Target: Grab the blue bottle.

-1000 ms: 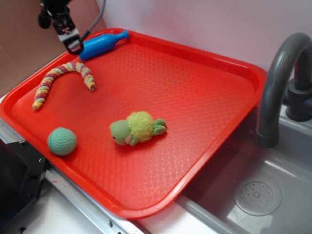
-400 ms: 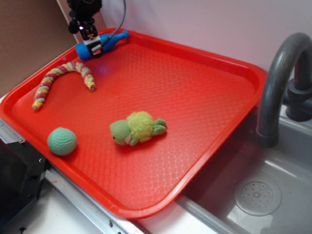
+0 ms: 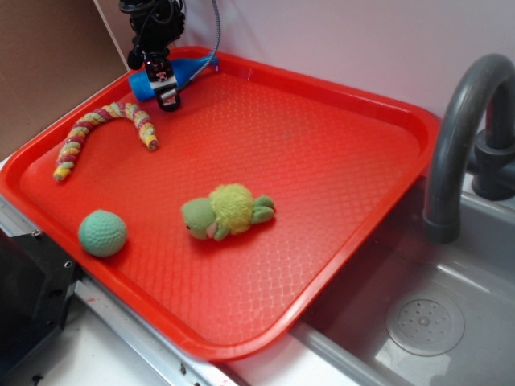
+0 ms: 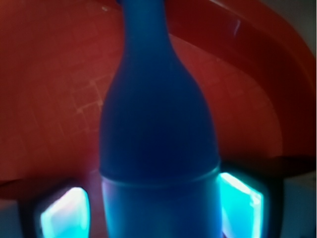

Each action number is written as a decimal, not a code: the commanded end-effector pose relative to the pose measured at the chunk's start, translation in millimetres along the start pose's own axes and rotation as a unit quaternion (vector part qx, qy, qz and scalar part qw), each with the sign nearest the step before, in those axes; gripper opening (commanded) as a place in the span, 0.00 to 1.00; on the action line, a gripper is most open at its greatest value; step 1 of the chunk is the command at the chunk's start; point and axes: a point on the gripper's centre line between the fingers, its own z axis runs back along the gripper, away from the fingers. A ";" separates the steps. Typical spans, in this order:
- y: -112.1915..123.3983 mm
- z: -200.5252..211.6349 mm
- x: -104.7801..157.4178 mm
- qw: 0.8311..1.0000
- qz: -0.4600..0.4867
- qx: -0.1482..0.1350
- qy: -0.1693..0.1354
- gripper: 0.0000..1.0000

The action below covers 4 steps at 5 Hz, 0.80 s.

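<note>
The blue bottle (image 3: pixel 191 70) lies on its side at the far left corner of the red tray (image 3: pixel 322 161), neck pointing right along the back rim. My gripper (image 3: pixel 165 87) is lowered over the bottle's body near its base, hiding part of it. In the wrist view the bottle (image 4: pixel 158 129) fills the middle, and my gripper (image 4: pixel 153 210) straddles its body. The left fingertip (image 4: pixel 64 213) shows a narrow gap to the bottle. The right fingertip (image 4: pixel 240 196) sits close against it. The jaws stand open around the bottle.
A striped rope toy (image 3: pixel 105 129) lies just in front of the bottle. A green ball (image 3: pixel 102 233) and a plush turtle (image 3: pixel 229 211) lie nearer the front. The tray's back rim and the wall are right behind the bottle. A grey faucet (image 3: pixel 459 137) and sink (image 3: pixel 426 322) stand at the right.
My gripper has moved right from beside the bottle's base and come down over the bottle's body. The bottle and the other toys have stayed in place.
</note>
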 end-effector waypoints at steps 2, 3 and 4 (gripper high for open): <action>1.0 12.5 5.9 1.000 -0.001 0.011 -0.013 0.00; -16.2 46.3 17.2 0.999 0.017 0.012 -0.032 0.00; -72.3 97.3 4.7 0.989 0.141 0.038 -0.014 0.00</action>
